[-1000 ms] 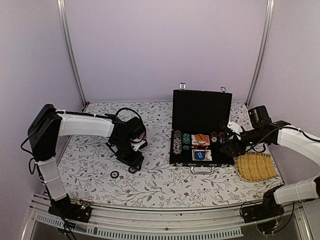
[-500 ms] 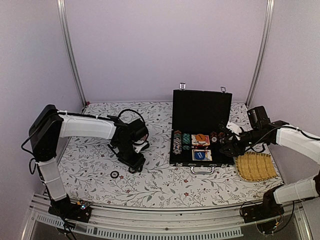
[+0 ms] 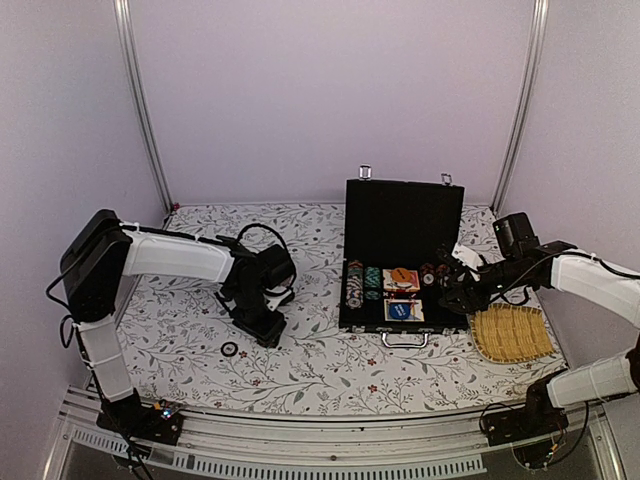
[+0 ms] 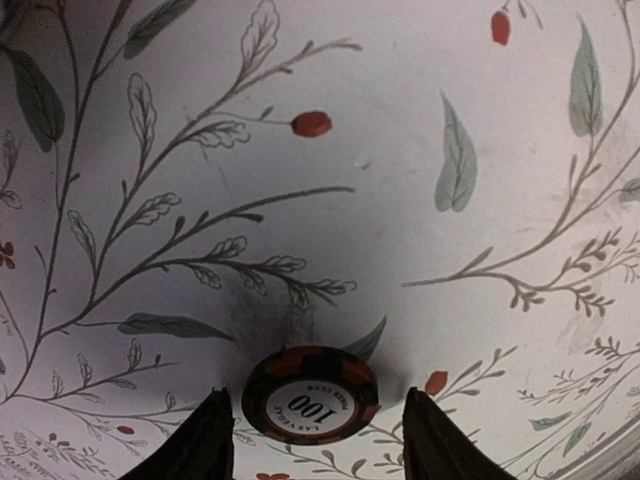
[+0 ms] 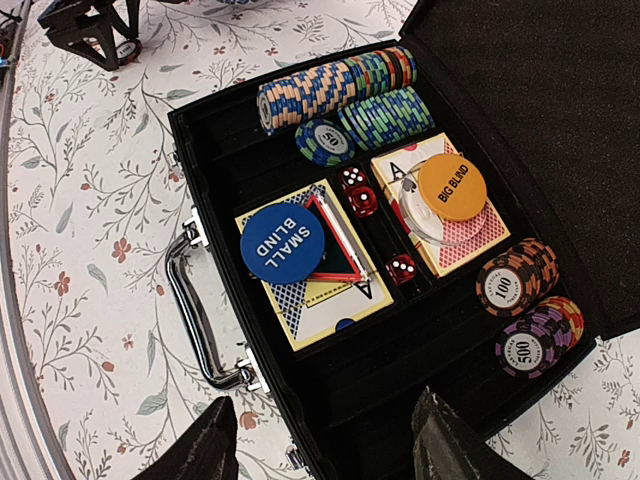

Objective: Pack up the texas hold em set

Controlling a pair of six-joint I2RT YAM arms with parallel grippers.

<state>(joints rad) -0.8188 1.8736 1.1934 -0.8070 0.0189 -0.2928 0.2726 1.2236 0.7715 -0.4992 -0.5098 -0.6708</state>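
The black briefcase (image 3: 402, 232) stands open at the back right, lid upright. Its tray (image 5: 250, 130) holds rows of poker chips (image 5: 335, 85), two card decks, the orange "BIG BLIND" disc (image 5: 452, 187), a blue "SMALL BLIND" disc (image 5: 281, 243) and red dice. My left gripper (image 3: 262, 325) is open and low over the tablecloth. A black-and-orange "100" chip (image 4: 311, 393) lies flat between its fingertips, untouched. Another loose chip (image 3: 229, 349) lies to its front left. My right gripper (image 3: 450, 290) is open and empty above the case's right front corner (image 5: 325, 400).
The yellow woven tray (image 3: 512, 333) lies right of the case, under my right arm. The case's silver handle (image 5: 195, 310) sticks out at its front. The flowered tablecloth (image 3: 320, 370) covers the table. Metal frame posts stand at the back corners.
My left gripper has come down over the "100" chip, which showed beside it in the top view before. My right gripper has shifted slightly left over the case.
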